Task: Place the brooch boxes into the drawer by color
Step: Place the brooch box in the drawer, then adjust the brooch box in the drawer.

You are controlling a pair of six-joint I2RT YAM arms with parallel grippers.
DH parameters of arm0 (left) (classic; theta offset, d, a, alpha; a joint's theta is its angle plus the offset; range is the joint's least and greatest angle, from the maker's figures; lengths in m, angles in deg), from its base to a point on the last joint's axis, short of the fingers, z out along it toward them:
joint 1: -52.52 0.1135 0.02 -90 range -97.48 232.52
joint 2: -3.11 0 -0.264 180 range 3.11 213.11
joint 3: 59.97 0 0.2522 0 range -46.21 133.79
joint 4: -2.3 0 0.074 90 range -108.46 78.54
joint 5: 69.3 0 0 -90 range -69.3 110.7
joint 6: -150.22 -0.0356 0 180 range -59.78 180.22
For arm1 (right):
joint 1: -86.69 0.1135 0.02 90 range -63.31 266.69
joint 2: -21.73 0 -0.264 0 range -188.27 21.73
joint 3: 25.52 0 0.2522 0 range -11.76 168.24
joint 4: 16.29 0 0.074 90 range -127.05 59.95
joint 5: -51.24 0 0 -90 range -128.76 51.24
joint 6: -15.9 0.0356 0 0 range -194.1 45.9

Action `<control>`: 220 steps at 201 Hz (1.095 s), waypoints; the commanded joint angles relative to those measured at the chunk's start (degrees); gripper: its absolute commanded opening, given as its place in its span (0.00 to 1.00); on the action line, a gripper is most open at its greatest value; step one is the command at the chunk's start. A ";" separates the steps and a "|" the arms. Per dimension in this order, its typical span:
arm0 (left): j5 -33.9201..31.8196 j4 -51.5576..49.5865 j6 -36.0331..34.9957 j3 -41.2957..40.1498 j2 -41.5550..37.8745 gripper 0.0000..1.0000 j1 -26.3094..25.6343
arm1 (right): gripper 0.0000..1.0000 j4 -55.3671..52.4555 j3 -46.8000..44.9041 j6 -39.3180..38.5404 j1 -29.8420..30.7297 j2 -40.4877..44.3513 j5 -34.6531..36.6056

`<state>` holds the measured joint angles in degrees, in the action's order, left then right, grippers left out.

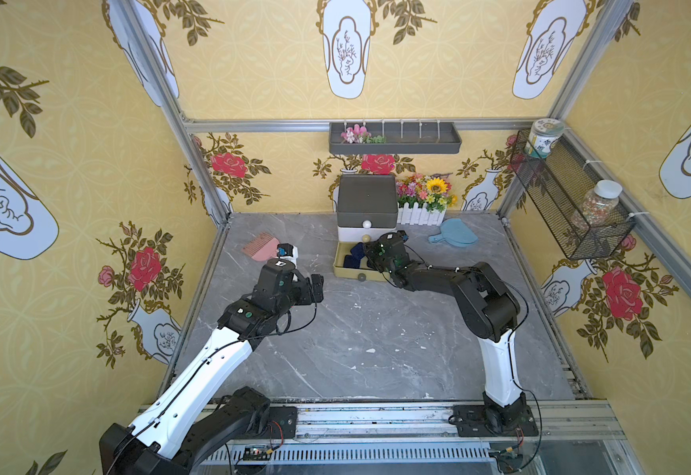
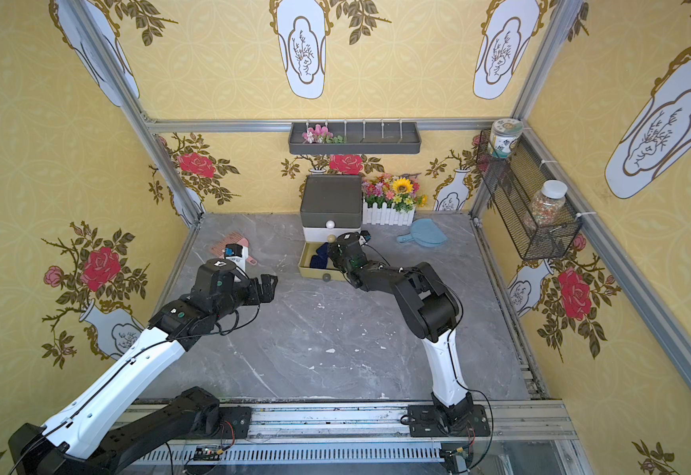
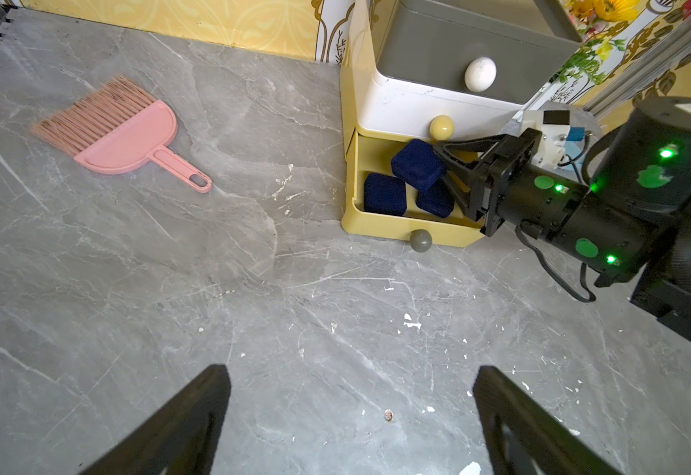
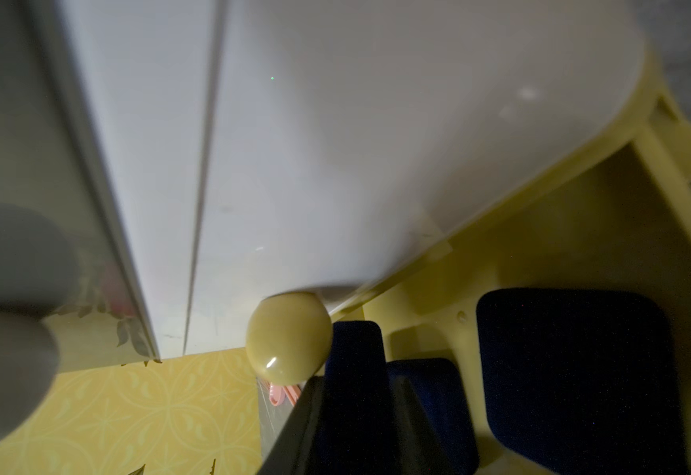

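Gripping a tilted navy box [image 3: 413, 160], the right pincer [image 3: 439, 161] hangs over the open yellow drawer [image 3: 376, 226], above two more navy boxes [image 3: 384, 194]. Meanwhile the left pincer [image 3: 350, 372] gapes wide over the worktop [image 3: 294, 308].

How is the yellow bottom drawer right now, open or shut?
Open. The yellow drawer sticks out from under the white drawer, and three blue boxes show inside it.

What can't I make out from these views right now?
- Grey and white tiers of the drawer: shut, contents hidden in every view.
- Red and black boxes: none visible anywhere.
- Right gripper: own wrist partly hides it in top views; left wrist view shows it gripping the top navy box.
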<state>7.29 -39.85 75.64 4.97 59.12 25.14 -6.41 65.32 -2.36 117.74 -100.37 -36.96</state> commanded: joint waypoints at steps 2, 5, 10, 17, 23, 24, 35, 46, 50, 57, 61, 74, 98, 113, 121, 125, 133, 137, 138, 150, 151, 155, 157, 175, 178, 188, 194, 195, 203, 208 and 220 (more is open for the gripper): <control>0.75 0.86 -0.59 -0.46 -0.21 0.98 0.13 | 0.25 -2.08 1.65 1.13 0.07 -1.20 1.36; 0.76 0.88 -0.61 -0.46 -0.27 0.98 0.13 | 0.29 -2.03 1.65 1.24 0.09 -1.28 1.35; 0.75 0.87 -0.60 -0.47 -0.29 0.98 0.13 | 0.39 -2.09 1.59 1.45 0.15 -1.38 1.18; 0.80 0.91 -0.61 -0.46 -0.37 0.98 0.13 | 0.47 -2.20 1.55 1.93 0.15 -1.47 0.97; 0.84 0.90 -0.59 -0.55 -0.46 0.98 0.13 | 0.49 -1.96 1.22 2.15 0.15 -1.34 0.89; 0.93 0.89 -0.62 -0.55 -0.46 0.98 0.13 | 0.49 -1.81 1.14 2.16 0.15 -1.32 0.91; 1.02 1.02 -0.58 -0.55 -0.38 0.99 0.13 | 0.53 -1.29 0.56 2.08 0.08 -0.97 0.66; 1.20 1.05 -0.74 -0.55 -0.29 0.99 0.13 | 0.60 -1.19 -0.18 1.92 0.07 -0.30 0.45; 1.19 1.02 -0.74 -0.55 -0.24 0.99 0.13 | 0.63 -1.28 -0.38 1.76 0.00 -0.04 0.16; 1.19 0.92 -0.75 -0.55 -0.20 0.99 0.13 | 0.65 -1.31 -0.73 1.29 -0.17 0.38 -0.38; 1.20 0.95 -0.81 -0.55 -0.20 0.99 0.13 | 0.66 -1.46 -0.94 1.00 -0.31 0.60 -0.99; 1.19 1.02 -0.80 -0.55 -0.20 0.99 0.18 | 0.69 -1.98 -1.62 -0.19 -0.63 1.61 -2.10; 1.21 1.04 -0.75 -0.47 -0.25 0.99 0.22 | 0.72 -5.11 -3.09 -2.98 -1.41 4.19 -4.09; 1.27 1.04 -0.77 -0.47 -0.31 0.99 0.31 | 0.72 -6.80 -4.30 -5.26 -1.67 6.39 -4.42; 1.32 0.98 -0.78 -0.47 -0.20 0.99 0.31 | 0.71 -7.71 -4.92 -6.78 -1.76 7.74 -4.35; 1.33 1.04 -0.83 -0.47 -0.20 0.99 0.37 | 0.71 -8.23 -5.08 -7.70 -1.78 8.29 -4.37; 1.43 1.10 -0.92 -0.47 -0.23 0.99 0.39 | 0.68 -9.53 -5.12 -9.54 -1.72 9.49 -4.18; 1.45 1.09 -0.90 -0.39 -0.20 0.99 0.46 | 0.66 -10.08 -5.10 -10.45 -1.78 9.95 -4.11; 1.45 1.11 -0.91 -0.38 -0.15 0.99 0.47 | 0.65 -10.18 -5.03 -10.94 -1.78 10.04 -4.09; 1.63 1.18 -0.93 -0.38 -0.11 0.99 0.55 | 0.45 -11.59 -4.15 -13.87 -1.70 10.65 -4.70; 1.63 1.20 -0.97 -0.38 -0.11 0.99 0.56 | 0.42 -11.72 -4.01 -14.07 -1.69 10.66 -4.75; 1.71 1.29 -0.93 -0.38 -0.11 0.99 0.57 | 0.30 -12.40 -3.51 -14.94 -1.70 10.54 -4.85; 1.76 1.31 -0.96 -0.38 -0.11 0.99 0.57 | 0.27 -12.70 -2.90 -15.38 -1.70 10.45 -4.94; 1.98 1.30 -1.02 -0.28 -0.02 0.99 0.74 | 0.00 -14.97 0.45 -18.48 -1.54 8.61 -5.38; 2.05 1.30 -1.08 -0.29 -0.02 0.99 0.79 | 0.00 -15.14 0.73 -18.57 -1.54 8.37 -5.62; 2.07 1.27 -1.05 -0.29 -0.11 0.99 0.83 | 0.00 -15.19 2.19 -19.23 -1.58 6.78 -6.40; 2.12 1.26 -1.07 -0.37 -0.19 0.99 0.83 | 0.00 -15.11 3.10 -19.91 -1.40 5.65 -6.46; 2.09 1.29 -0.99 -0.42 -0.20 0.99 0.83 | 0.00 -15.11 3.27 -19.99 -1.37 5.47 -6.46; 2.13 1.39 -1.08 -0.54 -0.35 0.99 0.83 | 0.00 -15.12 4.33 -20.59 -1.09 4.21 -6.42; 2.00 1.38 -1.02 -0.55 -0.37 0.99 0.83 | 0.00 -14.82 4.84 -21.18 -0.85 3.43 -6.19; 2.06 1.48 -1.09 -0.73 -0.46 0.99 0.83 | 0.00 -14.70 6.23 -22.11 -0.39 1.72 -5.77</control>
<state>8.95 -39.82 75.07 4.75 58.88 25.89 -20.25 69.34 -20.41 116.56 -96.18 -42.86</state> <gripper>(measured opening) 0.987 0.072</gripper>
